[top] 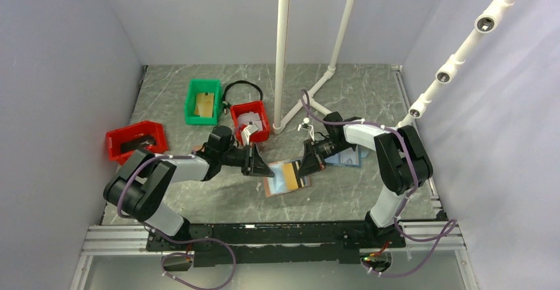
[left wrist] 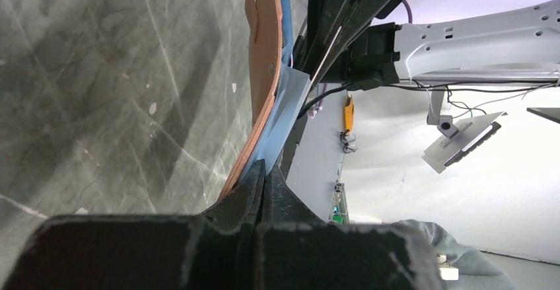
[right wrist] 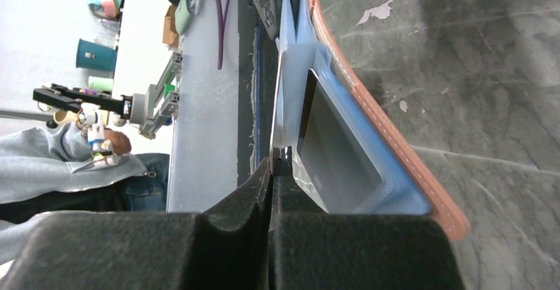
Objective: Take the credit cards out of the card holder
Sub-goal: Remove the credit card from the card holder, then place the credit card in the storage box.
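The left gripper (left wrist: 263,173) clamps an edge of the seemingly floppy card holder (top: 287,178); the right gripper (right wrist: 273,164) pinches 1 thin, probably stiff and slippery credit card (right wrist: 278,105).

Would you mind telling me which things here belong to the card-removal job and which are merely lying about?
Job in hand: card holder; credit card, seen edge-on; left end effector, shut on the holder; right end effector, apparently shut on the card.

Lying about: blue holder; green bin; far-left red bin; black cable; white pipes.
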Robot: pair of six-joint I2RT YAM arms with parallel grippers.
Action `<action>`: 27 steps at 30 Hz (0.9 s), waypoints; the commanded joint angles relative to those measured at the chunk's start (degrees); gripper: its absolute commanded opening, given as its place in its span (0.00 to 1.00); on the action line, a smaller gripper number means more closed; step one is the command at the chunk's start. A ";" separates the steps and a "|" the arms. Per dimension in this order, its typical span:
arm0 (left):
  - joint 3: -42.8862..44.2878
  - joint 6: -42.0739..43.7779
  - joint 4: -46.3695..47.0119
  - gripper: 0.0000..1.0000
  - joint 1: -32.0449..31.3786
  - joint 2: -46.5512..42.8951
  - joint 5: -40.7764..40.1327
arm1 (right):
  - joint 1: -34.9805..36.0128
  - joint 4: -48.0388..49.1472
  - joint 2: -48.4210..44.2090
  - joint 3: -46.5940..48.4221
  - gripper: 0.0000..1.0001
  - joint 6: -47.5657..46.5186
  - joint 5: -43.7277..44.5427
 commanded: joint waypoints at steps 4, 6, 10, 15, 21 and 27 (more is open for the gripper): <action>0.93 4.68 -5.48 0.00 1.35 -2.27 0.94 | -0.19 -2.28 -0.60 0.99 0.00 -2.56 0.39; 1.22 4.97 -6.80 0.00 1.35 -1.30 0.05 | -0.38 -1.17 -1.41 1.02 0.00 -1.04 2.29; 1.96 6.24 -12.79 0.05 1.35 0.54 -3.17 | -1.92 1.22 -3.48 0.50 0.00 1.82 8.86; 4.24 9.17 -21.77 0.09 1.35 1.56 -7.77 | -2.38 2.91 -5.73 -0.95 0.00 2.68 10.82; 8.40 12.38 -34.30 0.22 1.35 -4.52 -17.67 | -2.29 1.08 -4.03 0.13 0.00 1.51 7.44; 8.85 12.28 -43.91 0.45 1.41 -16.99 -27.06 | -2.22 0.18 -2.49 0.94 0.00 1.12 5.19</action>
